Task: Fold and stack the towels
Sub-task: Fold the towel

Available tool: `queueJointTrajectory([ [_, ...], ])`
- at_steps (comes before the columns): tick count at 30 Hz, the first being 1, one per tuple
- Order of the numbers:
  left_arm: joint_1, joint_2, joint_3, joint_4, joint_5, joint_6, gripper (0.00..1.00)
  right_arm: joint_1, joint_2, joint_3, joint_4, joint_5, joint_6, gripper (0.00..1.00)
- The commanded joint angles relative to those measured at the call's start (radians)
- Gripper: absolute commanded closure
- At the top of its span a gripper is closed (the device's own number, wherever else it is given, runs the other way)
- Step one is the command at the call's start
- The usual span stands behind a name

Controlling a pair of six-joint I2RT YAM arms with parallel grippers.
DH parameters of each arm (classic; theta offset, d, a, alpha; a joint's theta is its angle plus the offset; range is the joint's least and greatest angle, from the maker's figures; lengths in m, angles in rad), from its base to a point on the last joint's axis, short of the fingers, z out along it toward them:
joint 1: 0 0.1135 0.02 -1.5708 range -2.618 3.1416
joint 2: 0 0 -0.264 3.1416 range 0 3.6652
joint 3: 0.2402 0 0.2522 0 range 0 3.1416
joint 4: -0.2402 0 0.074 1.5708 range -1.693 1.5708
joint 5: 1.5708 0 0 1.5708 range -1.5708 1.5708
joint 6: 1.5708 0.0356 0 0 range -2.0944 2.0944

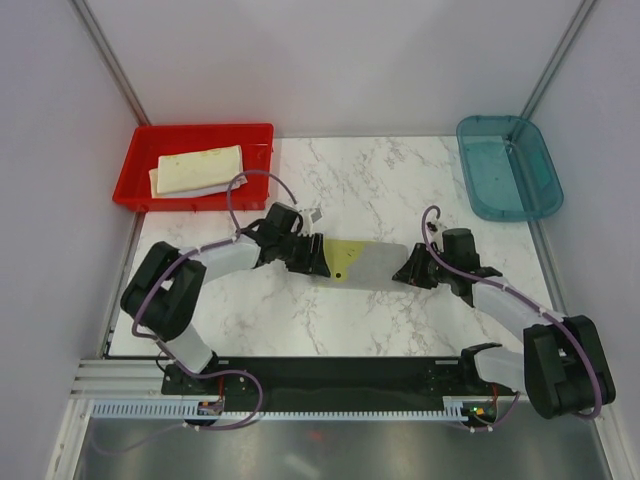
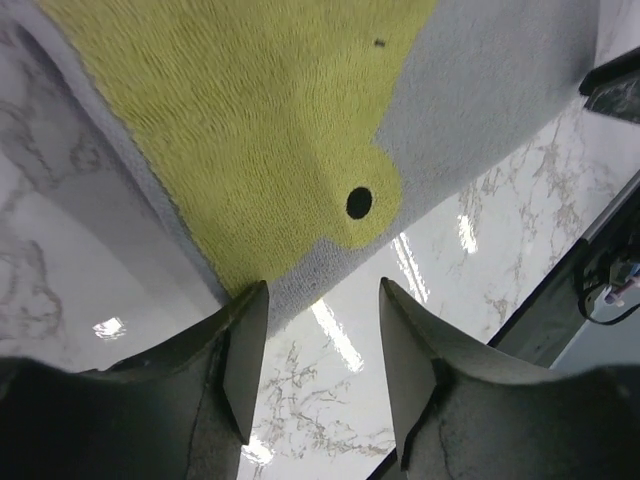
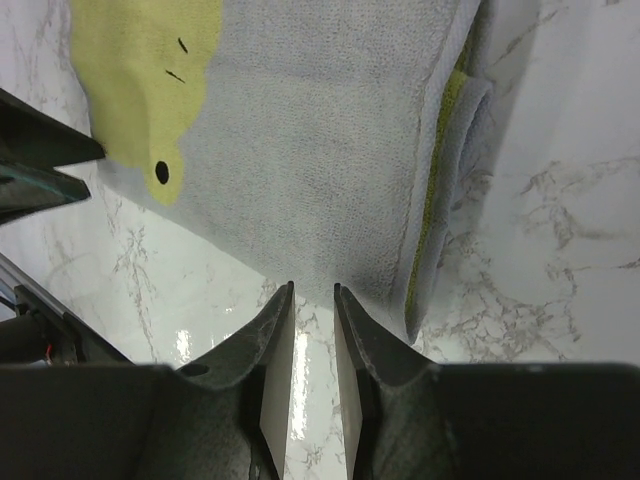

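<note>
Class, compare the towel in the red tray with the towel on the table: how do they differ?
The cream towel is plain; the grey towel bears a yellow patch. The cream towel lies in the red tray; the grey towel lies on the marble table. Both are soft cloths.

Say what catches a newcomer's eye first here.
A grey towel with a yellow patch lies mid-table on the white marble, a black left gripper and right gripper at its two ends. Far left, a bright red plastic tray holds a folded cream-yellow towel; far right stands a translucent teal bin.
</note>
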Motion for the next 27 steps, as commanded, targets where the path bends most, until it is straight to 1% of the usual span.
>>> queueJointTrajectory([
  [1,0.052,-0.071,0.078,-0.038,-0.074,0.018,0.42,-0.004,-0.048,0.029,-0.010,-0.021,-0.022,0.70],
  [4,0.080,-0.057,0.084,-0.055,-0.105,0.042,0.39,-0.004,-0.086,0.055,-0.048,-0.021,-0.031,0.69],
  [5,0.083,-0.032,0.088,-0.060,-0.113,0.050,0.39,-0.004,-0.104,0.061,-0.058,-0.017,-0.030,0.68],
  [10,0.088,0.061,0.113,-0.042,-0.081,0.047,0.38,-0.006,-0.158,0.113,-0.107,-0.004,-0.033,0.67],
  [15,0.086,0.133,0.128,-0.005,-0.055,0.015,0.37,-0.004,-0.204,0.146,-0.137,0.005,-0.043,0.67],
  [21,0.059,0.182,0.134,0.029,-0.064,-0.030,0.37,-0.006,-0.223,0.133,-0.148,0.005,-0.045,0.67],
  [23,0.043,0.197,0.148,0.029,-0.074,-0.040,0.37,-0.006,-0.230,0.129,-0.147,0.003,-0.040,0.67],
  [26,0.016,0.214,0.154,0.008,-0.110,-0.073,0.42,-0.006,-0.246,0.130,-0.148,0.000,-0.031,0.67],
  [27,0.000,0.217,0.173,-0.014,-0.123,-0.079,0.47,-0.004,-0.249,0.130,-0.150,0.002,-0.030,0.67],
])
